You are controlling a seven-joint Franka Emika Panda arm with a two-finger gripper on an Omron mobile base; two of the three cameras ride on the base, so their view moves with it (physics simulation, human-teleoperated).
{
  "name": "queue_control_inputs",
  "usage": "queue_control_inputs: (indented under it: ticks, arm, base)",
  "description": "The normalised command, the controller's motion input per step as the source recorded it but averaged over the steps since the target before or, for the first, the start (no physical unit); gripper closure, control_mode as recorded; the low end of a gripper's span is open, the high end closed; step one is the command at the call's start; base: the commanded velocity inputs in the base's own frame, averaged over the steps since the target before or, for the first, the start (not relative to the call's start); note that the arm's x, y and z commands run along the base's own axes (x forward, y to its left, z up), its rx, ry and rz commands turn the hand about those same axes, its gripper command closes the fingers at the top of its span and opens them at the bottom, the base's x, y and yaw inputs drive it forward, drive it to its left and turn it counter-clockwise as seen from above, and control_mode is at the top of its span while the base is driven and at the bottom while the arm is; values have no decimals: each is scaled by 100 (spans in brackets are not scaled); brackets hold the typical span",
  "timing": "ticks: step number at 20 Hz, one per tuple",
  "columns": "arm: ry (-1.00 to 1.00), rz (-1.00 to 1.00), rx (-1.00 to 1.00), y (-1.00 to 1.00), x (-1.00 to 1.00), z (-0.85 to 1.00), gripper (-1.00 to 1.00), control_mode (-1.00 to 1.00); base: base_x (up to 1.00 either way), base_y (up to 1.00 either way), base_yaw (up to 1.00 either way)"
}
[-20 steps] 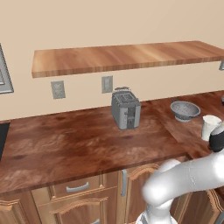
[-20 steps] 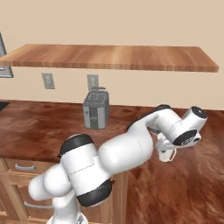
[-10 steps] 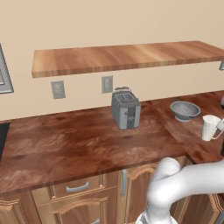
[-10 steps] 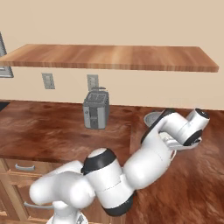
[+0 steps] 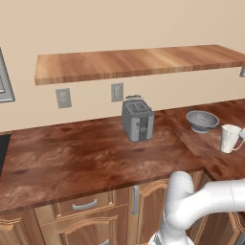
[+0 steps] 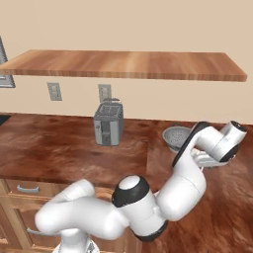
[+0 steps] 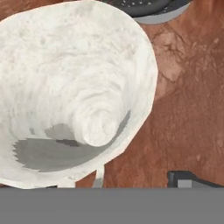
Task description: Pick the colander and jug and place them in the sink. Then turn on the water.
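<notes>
Nearby, colander [image 5: 202, 119] just beyond jug [image 5: 229, 138]

Cut off and covered parts

In the hand view the small white tapered jug [image 7: 74, 92] runs past the left edge and the round grey perforated metal colander [image 7: 148, 8] past the top; in the right base view the white arm covers part of that colander [image 6: 175, 136].

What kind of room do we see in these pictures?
Most likely a kitchen, a rendered one: a wooden counter over cabinets with drawers, a toaster by wall outlets, and a colander and jug standing on the counter.
</notes>
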Motion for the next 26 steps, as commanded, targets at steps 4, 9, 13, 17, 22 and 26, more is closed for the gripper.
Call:
queue_control_inputs:
  ticks: [4,9,13,17,22,26]
  arm:
    - [1,0,0,0,20,-28,100,-100]
    - [7,4,0,44,0,-44,100,-100]
    - [3,2,0,30,-16,-13,100,-100]
    - [-8,0,0,8,-71,24,100,-100]
    - [-32,-2,0,12,-100,65,100,-100]
    - [-33,-7,-3,75,-96,89,100,-100]
  base:
    - [0,0,0]
    - [0,0,0]
    - [0,0,0]
    - [0,0,0]
    - [0,0,0]
    - [0,0,0]
